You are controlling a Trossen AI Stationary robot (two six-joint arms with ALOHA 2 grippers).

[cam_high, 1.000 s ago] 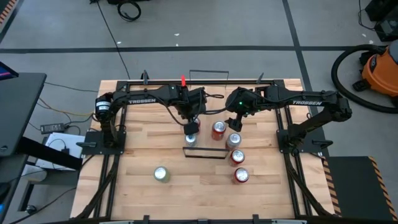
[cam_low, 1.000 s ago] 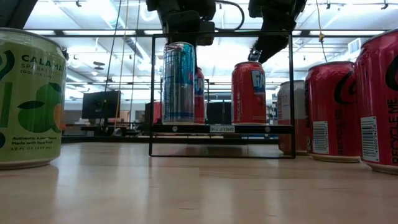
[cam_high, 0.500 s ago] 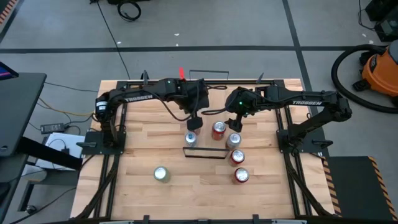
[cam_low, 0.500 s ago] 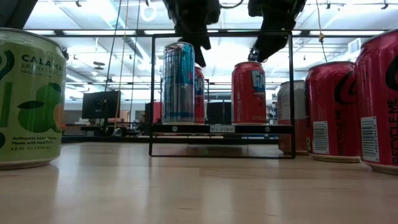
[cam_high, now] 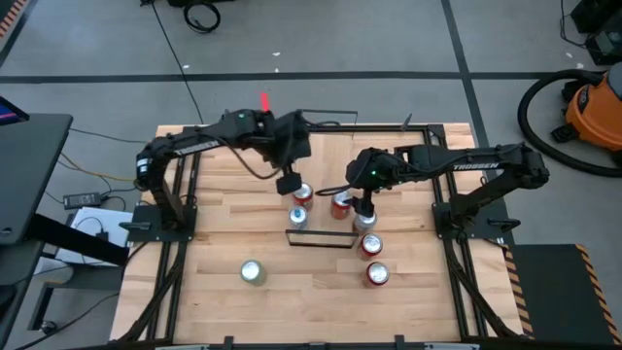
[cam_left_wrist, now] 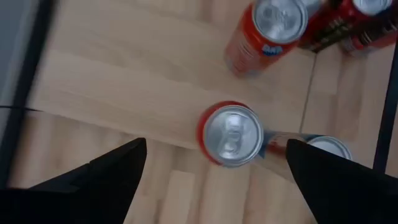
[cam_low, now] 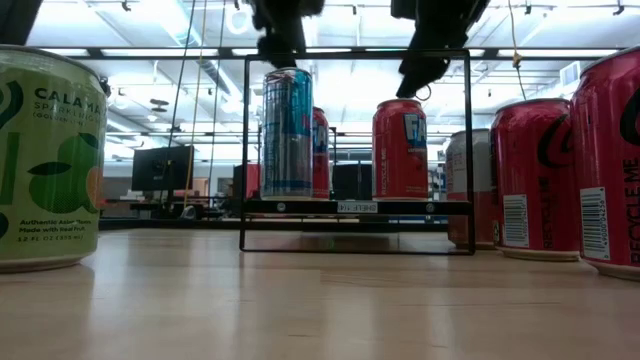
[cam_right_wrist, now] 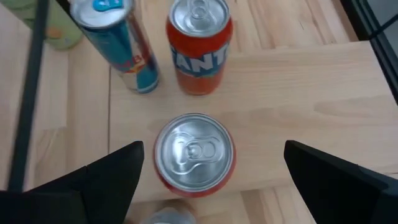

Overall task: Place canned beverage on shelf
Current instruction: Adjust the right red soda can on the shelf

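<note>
Two arms marked TROSSEN meet over the table's middle from above, the left gripper (cam_high: 289, 182) and right gripper (cam_high: 366, 204) each hanging above cans by the shelf (cam_high: 321, 239). Level with the table, a blue can (cam_low: 288, 132) and a red can (cam_low: 400, 148) stand on the shelf, a green CALAMA can (cam_low: 48, 160) near the left edge. Each wrist view shows its fingers (cam_left_wrist: 99, 177) (cam_right_wrist: 102, 177) spread wide and empty; an orange FANTA can (cam_right_wrist: 199, 50) stands beyond.

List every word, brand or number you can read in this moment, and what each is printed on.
"TROSSEN": on the right arm.
"CALAMA...": green can; smaller lines beneath too small to read reliably.
"RECYCLE ME": red can at the edge.
"FANT...", cut off: orange can.
Label on the shelf front: too small to read.
</note>
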